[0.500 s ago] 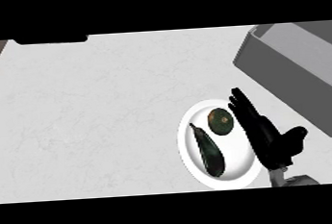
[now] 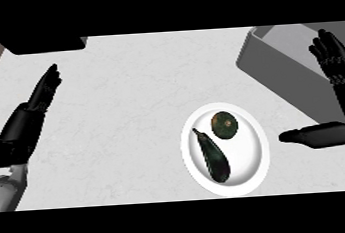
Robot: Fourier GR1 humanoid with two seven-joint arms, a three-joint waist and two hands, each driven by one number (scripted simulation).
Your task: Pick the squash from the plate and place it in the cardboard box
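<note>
Sitting on white plate [image 2: 260,148], centre-right of surface [image 2: 131,116]: round dark squash [image 2: 224,124] just beside long dark eggplant [image 2: 213,156]. Right hand [image 2: 335,63] open, fingers straight, empty, over grey box [image 2: 275,57] at upper right. Left hand [image 2: 38,104] open, fingers straight, at left, well apart from plate.

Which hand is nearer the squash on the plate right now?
Right. The right hand is just past the plate's right rim, its thumb pointing toward the squash. The left hand is far off across the counter to the left.
</note>
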